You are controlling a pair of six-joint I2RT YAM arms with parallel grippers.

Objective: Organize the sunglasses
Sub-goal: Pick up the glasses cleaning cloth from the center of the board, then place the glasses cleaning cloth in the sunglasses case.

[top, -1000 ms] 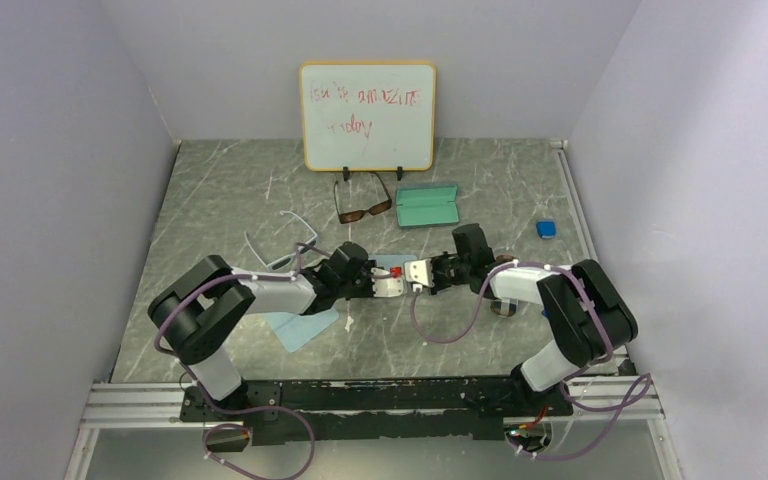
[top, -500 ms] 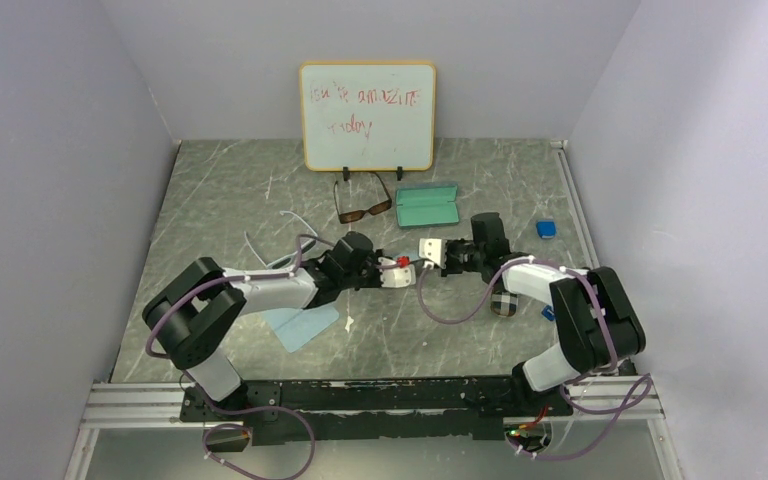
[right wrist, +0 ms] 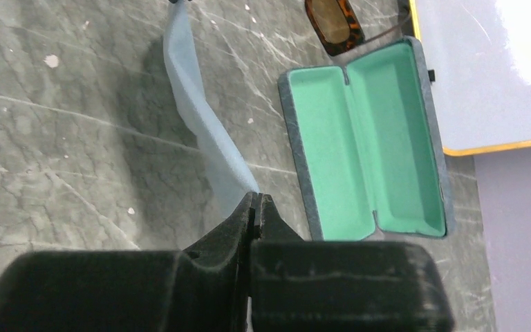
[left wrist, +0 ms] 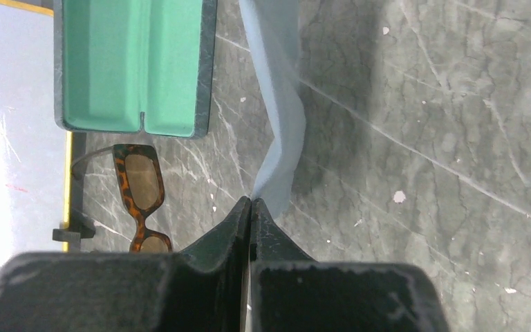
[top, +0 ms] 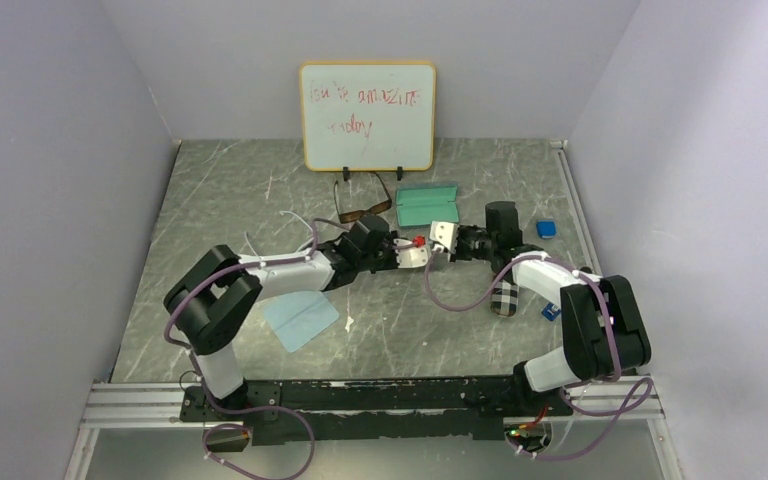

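Both arms reach in over the bench (top: 240, 190), wrists facing each other, left fingers (left wrist: 225, 228) and right fingers (right wrist: 229, 223) each pinching an end of a light-blue cloth (right wrist: 195, 117) slung between them. The brown sunglasses (top: 364, 211) lie just left of the open case (top: 428, 205), long axis across the bench, temples toward the whiteboard (top: 367, 115)

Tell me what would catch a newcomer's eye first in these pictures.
The left gripper and the right gripper are each shut on an end of one light-blue cloth, strung between them in mid-air. Just beyond it lies an open case with a mint-green lining, and the brown sunglasses sit beside it in front of the whiteboard.
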